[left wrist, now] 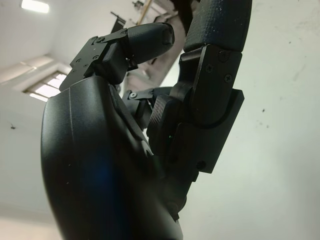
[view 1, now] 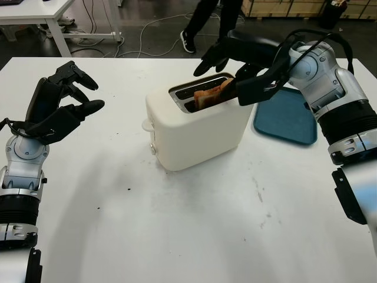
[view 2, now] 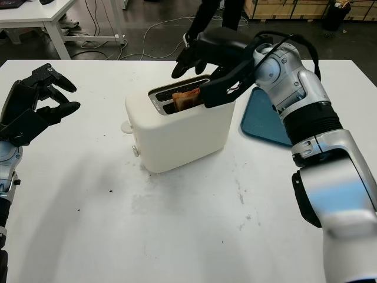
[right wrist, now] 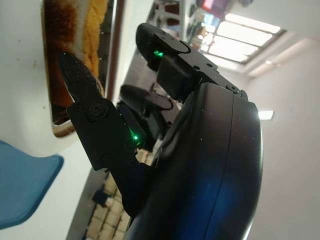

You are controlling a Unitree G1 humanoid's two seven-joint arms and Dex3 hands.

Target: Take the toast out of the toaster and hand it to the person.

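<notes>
Black fingers of the right hand (view 1: 235, 71) straddle the toast (view 1: 211, 94) at upper centre, open and not yet pinching. The slice stands tilted in the cream toaster's (view 1: 197, 127) slot, probably light, stiff, crumbly; pinch its exposed top edge gently. The left hand (view 1: 59, 109) hangs empty at left over the tabletop (view 1: 177, 224).

We see the toaster (view 1: 197, 127) mid-table (view 1: 177, 230) with the toast (view 1: 207, 95) standing in its slot. The tray (view 1: 285, 118) lies just right of it, our right hand (view 1: 235, 73) reaches over the slot, and our left hand (view 1: 59, 106) hovers well to the left. A person's legs (view 1: 203, 20) stand on the floor behind the table.
</notes>
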